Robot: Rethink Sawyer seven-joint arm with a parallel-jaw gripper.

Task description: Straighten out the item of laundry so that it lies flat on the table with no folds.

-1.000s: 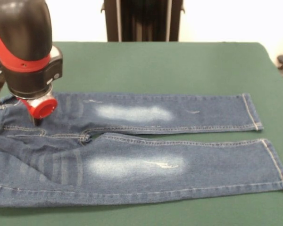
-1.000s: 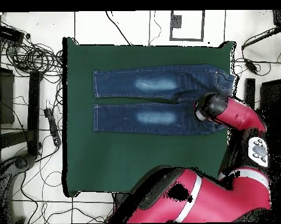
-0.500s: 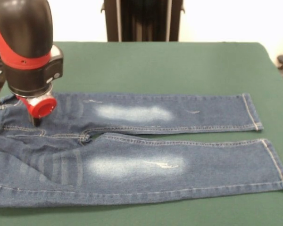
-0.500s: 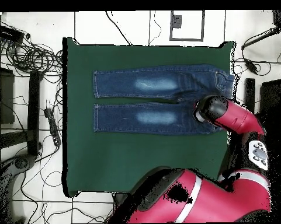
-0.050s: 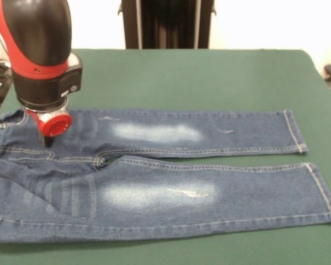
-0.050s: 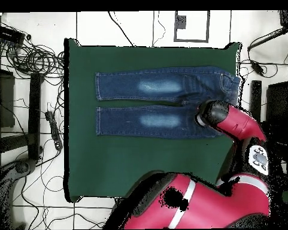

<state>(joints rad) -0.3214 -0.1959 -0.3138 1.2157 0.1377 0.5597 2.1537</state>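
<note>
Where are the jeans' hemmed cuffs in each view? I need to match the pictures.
Front view: the cuffs lie at the right, on the green table.
Overhead view: the cuffs lie at the left.
Shared landmark: the faded thigh patches.

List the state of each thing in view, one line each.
jeans: spread flat, both legs straight and apart, no folds visible.
table: green cloth, bearing the jeans.
gripper: over the jeans' waist end; open or shut cannot be told.
</note>
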